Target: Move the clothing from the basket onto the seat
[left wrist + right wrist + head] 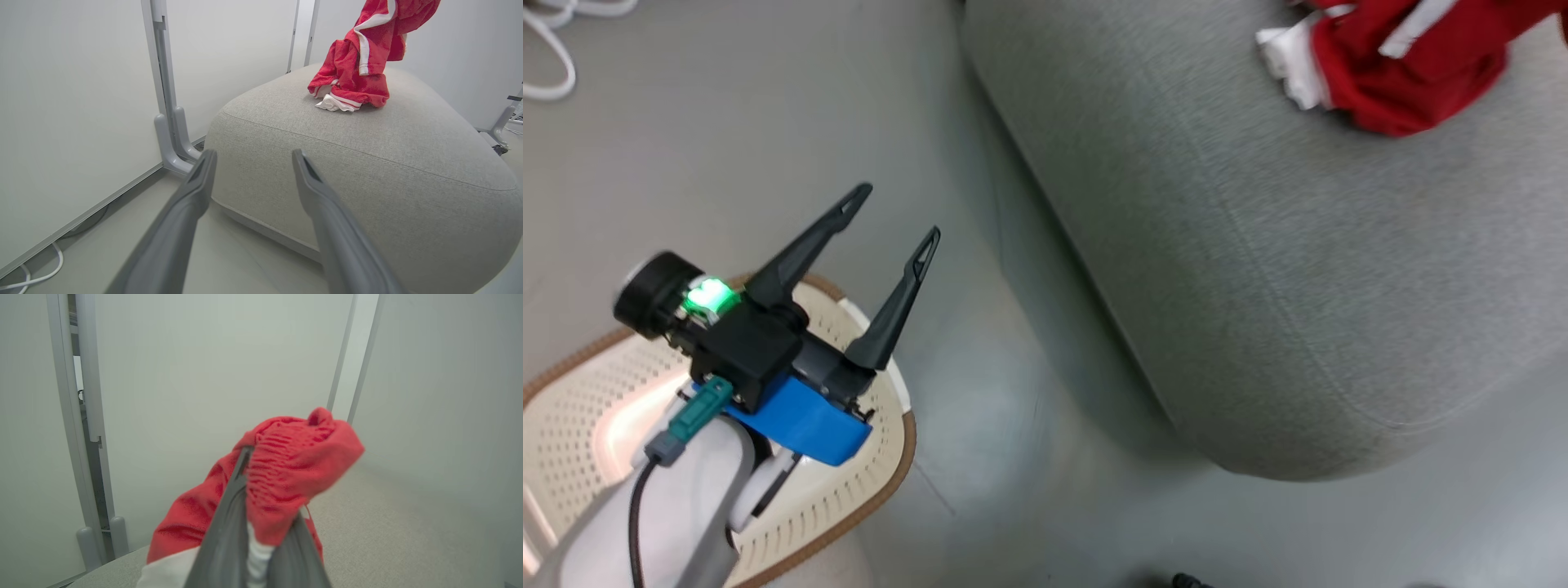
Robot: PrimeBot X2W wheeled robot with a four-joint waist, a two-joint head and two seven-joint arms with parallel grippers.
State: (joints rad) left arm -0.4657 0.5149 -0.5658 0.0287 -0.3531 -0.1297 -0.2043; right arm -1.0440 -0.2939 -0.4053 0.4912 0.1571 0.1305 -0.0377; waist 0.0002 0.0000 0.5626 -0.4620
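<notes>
Red clothing [1405, 69] with white trim rests on the grey seat [1298, 269] at the head view's top right. In the left wrist view the clothing [359, 69] hangs from above, its lower end bunched on the seat [367, 163]. My right gripper [261, 506] is shut on the clothing [294, 469], red fabric pinched between its fingers. Over the cream basket [849, 490] at lower left, my left gripper [894, 216] is open and holds nothing; my arm hides much of the basket's inside. From its own wrist view the left gripper [253, 157] points at the seat's near side.
Grey floor [980, 392] separates basket and seat. A white cable [547, 49] lies on the floor at upper left. White wall panels with a grey post foot [173, 134] stand behind the seat. A grey stand leg [500, 126] is at the far right.
</notes>
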